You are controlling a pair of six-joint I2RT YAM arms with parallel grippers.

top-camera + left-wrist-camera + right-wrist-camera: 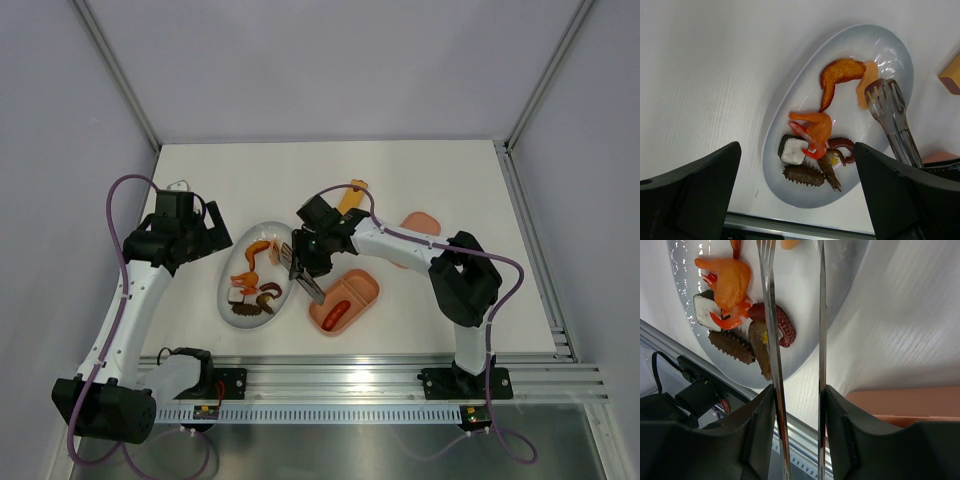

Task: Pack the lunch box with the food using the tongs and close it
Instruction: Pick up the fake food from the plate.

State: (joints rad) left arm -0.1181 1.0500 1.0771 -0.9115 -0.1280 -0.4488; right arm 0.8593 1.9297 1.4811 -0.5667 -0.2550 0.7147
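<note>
The silvery tongs (771, 330) are pinched between the fingers of my right gripper (799, 405), which is shut on their two arms. Their forked tips (885, 97) hang over the far end of the white oval plate (805, 85), beside a pale orange piece (866, 85). The food on the plate includes an orange shrimp (816, 125), a brown fried piece (840, 74), a dark-and-white cube (792, 151) and a spiky brown piece (805, 175). The pink lunch box (358, 285) lies right of the plate with a red sausage (337, 313) inside. My left gripper (796, 167) hovers open left of the plate, near its far end.
The pink lid (420, 222) lies behind the right arm, partly hidden by it. A yellow-orange flat bar (352, 195) rests further back. The metal rail (380, 385) with the arm bases runs along the table's near edge.
</note>
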